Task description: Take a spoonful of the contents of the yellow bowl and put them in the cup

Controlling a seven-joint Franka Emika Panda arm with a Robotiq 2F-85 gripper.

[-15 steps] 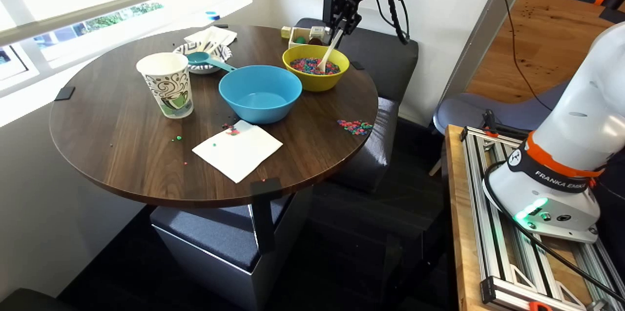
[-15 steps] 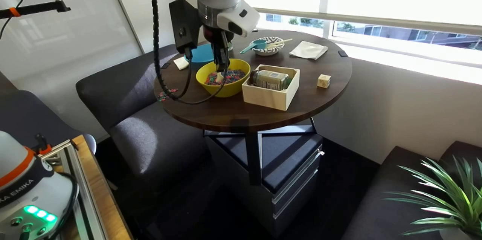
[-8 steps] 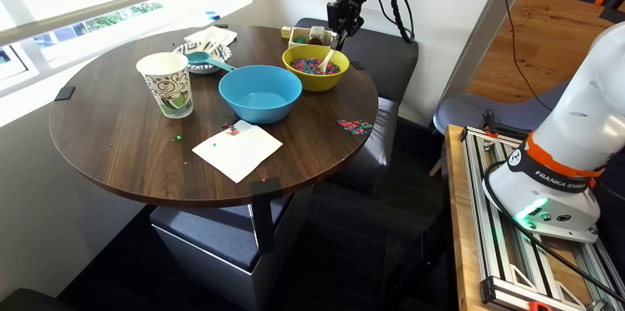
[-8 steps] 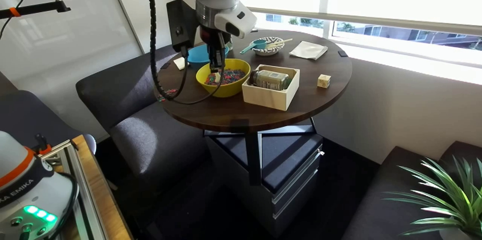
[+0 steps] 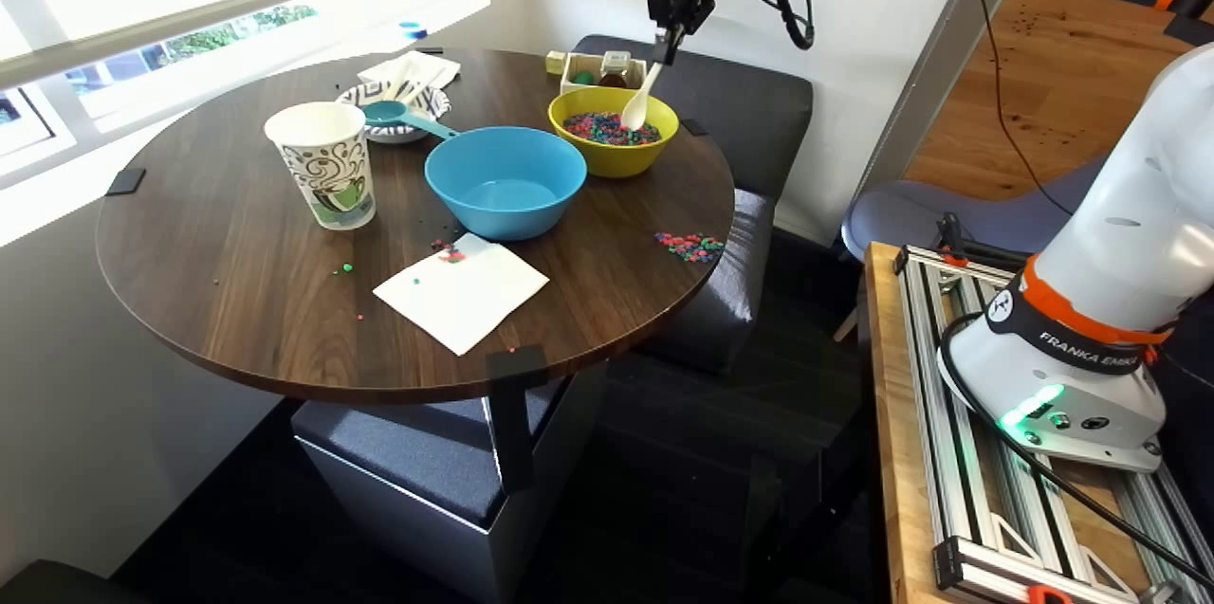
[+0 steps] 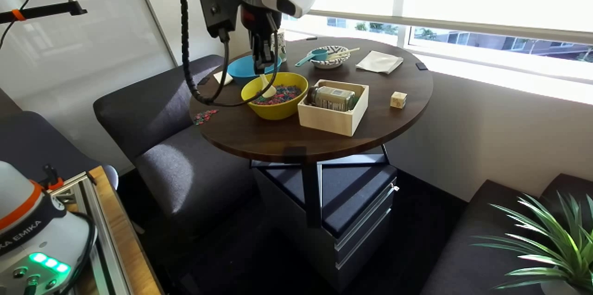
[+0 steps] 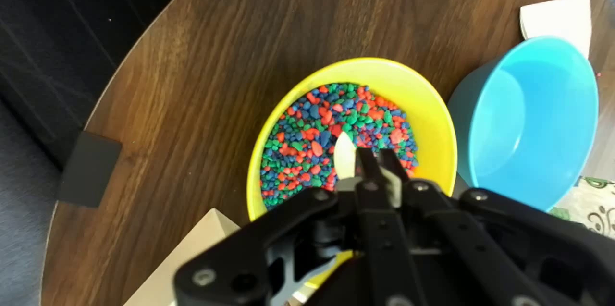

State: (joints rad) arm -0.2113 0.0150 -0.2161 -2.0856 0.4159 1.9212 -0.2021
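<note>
White arm [image 5: 1124, 225], orange ring [image 5: 1079, 317], black band [image 5: 1062, 343] lettered FRANKA EMIKA, green base lights [image 6: 50, 262], black ribbed cable [image 6: 184, 21]; tool [image 7: 377, 154] black, silver screws [image 7: 204, 277].

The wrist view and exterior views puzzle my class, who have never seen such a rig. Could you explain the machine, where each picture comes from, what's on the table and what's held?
The machine is a robot arm ending in a gripper, its mechanical hand. Both exterior views look on from outside the robot; the wrist view looks down past the gripper.

On the round table are a yellow bowl of small coloured bits, a blue bowl, a patterned cup, a patterned dish with a teal scoop, a wooden box with a jar in it, a wooden cube and white napkins.

The gripper is shut on a pale spoon, its head over the yellow bowl.
</note>
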